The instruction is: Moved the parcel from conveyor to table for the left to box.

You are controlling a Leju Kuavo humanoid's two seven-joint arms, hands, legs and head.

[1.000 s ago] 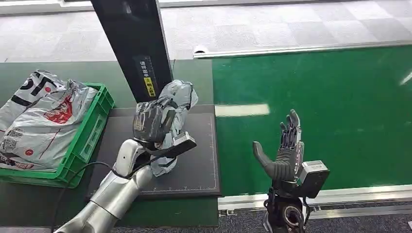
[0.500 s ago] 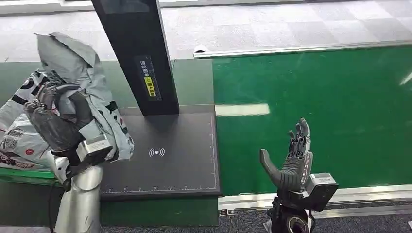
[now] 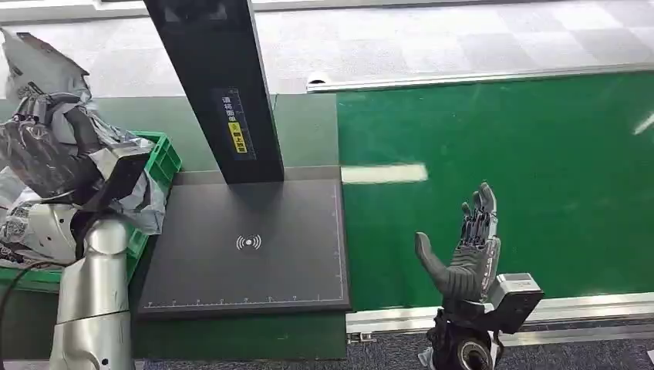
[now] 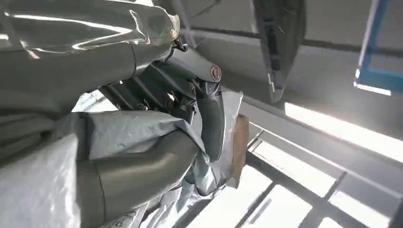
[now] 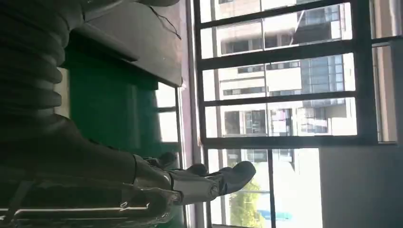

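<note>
My left hand [image 3: 54, 154] grips a crumpled grey plastic parcel [image 3: 42, 69], lifted above the green crate [image 3: 158, 166] at the left. The left wrist view shows the grey parcel film [image 4: 123, 128] wrapped around the hand's dark fingers [image 4: 209, 114]. My right hand [image 3: 463, 250] is held upright over the near edge of the green conveyor belt [image 3: 524, 154], fingers spread and holding nothing; it is also seen in the right wrist view [image 5: 199, 183]. The black scanning pad [image 3: 247, 247] on the table lies bare.
The green crate holds white and grey parcels [image 3: 23, 223]. A tall black scanner post [image 3: 220, 85] rises from the back of the pad. A silver rail [image 3: 578, 308] borders the conveyor's near edge.
My left arm has swung the grey parcel from the black pad leftward and up over the green crate. The right hand has drifted slightly right and stays spread.
</note>
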